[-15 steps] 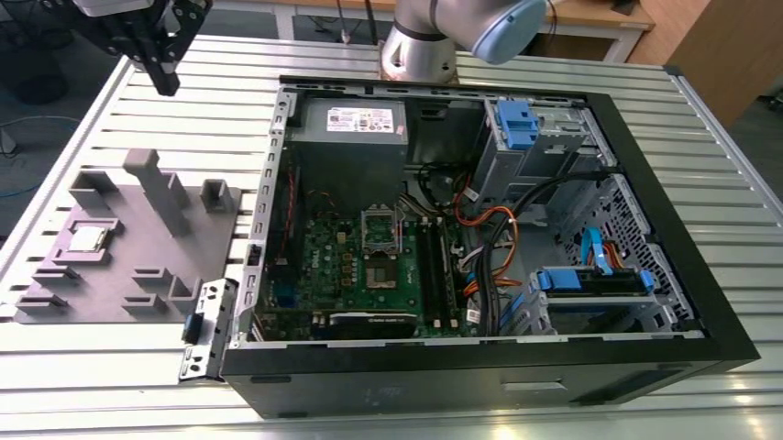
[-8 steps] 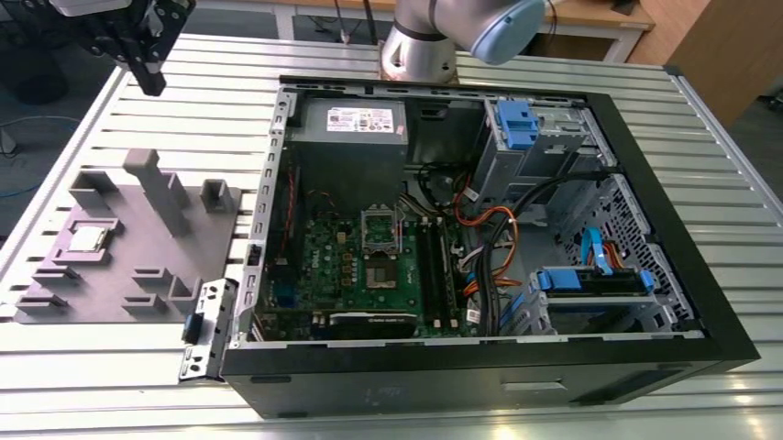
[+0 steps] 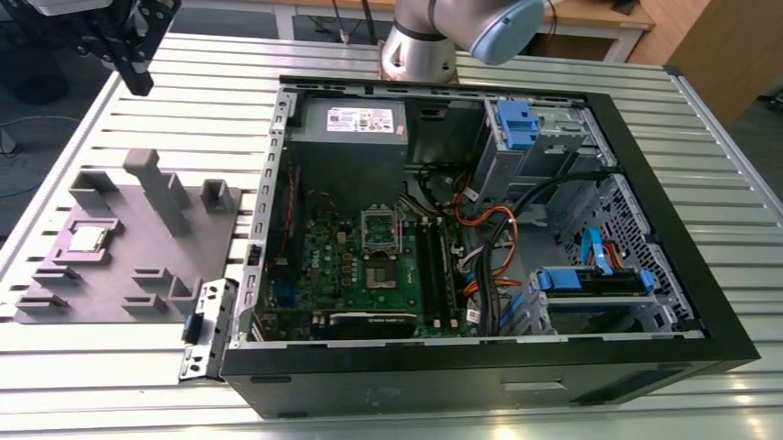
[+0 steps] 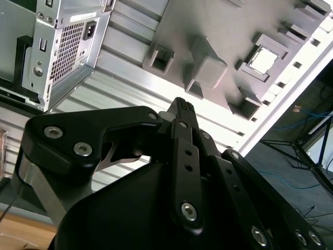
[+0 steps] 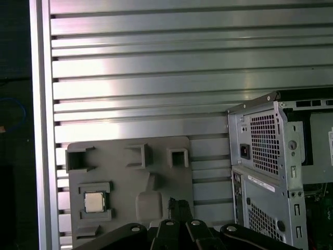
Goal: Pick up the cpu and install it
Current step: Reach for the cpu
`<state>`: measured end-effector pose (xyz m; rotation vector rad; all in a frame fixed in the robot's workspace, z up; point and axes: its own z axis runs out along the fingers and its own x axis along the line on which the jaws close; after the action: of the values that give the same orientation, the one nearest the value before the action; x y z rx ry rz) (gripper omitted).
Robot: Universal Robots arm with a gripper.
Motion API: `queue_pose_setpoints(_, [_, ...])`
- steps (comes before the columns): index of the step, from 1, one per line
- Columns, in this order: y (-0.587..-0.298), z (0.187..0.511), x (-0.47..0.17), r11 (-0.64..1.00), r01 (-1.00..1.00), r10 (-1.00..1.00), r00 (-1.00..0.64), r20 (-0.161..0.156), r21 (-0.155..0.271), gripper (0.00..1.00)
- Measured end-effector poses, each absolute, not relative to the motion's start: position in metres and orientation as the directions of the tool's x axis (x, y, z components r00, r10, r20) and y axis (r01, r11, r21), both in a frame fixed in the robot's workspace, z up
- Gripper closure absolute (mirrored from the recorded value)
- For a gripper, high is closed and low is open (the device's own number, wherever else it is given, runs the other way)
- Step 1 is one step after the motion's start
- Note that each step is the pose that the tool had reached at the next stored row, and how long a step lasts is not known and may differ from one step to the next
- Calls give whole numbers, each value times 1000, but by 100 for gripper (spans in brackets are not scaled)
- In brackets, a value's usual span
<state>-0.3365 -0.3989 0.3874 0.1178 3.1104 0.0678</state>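
On the slatted metal tabletop (image 3: 183,101), toward the exterior view's left, one grey moulded tray (image 3: 183,257) lies beside one open computer case (image 3: 490,371). The single cpu (image 3: 86,238) rests flat in a square recess of that tray, silvery top upward. In both wrist views it lies in the same recess (image 5: 94,201) (image 4: 261,60), with nothing touching it.

The one gripper (image 3: 137,84) hangs above the tabletop beyond the tray's far end, well apart from the cpu. In the first wrist view its tips (image 5: 178,204) meet with no gap that I can make out, so I judge it closed and empty; the second wrist view (image 4: 182,105) shows nothing held either.

I judge the work to be at its start: the approach to the pick, with no grasp made and nothing installed. One socket (image 3: 384,273) on the board inside the case stands unfilled, its shiny frame (image 3: 381,225) raised just behind it. A grasp here would call for parted jaws, a position squarely over the recess, and a hold on the chip's thin edges, since the recess walls leave little room.

Inside the case I also count one grey box with a white label (image 3: 355,137) and two blue plastic brackets (image 3: 514,124) (image 3: 593,280).
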Motion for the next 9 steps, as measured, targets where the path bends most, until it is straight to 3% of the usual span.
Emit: queue_pose_setpoints(9, [-399, 387, -350, 996, 75, 76, -997, -27, 45, 89])
